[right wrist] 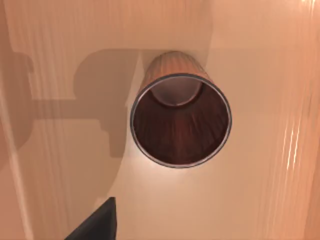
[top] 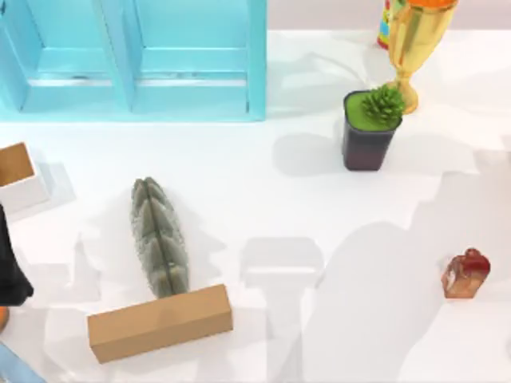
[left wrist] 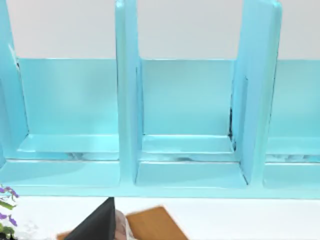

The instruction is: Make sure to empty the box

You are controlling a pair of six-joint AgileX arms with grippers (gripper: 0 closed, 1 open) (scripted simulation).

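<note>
The open white box sits at the tabletop's nine o'clock edge. The left tool hovers just beside it, around eight o'clock, facing the blue shelf. The right tool hangs over a wooden cup. Apart or together, I cannot tell for either.

the shelf rack stands at the back left of the bench. a small open box sits at the left edge. the ridged object lies behind the long block, touching it. the potted plant stands at back right, just before the trophy. the small figure sits far right.
</note>
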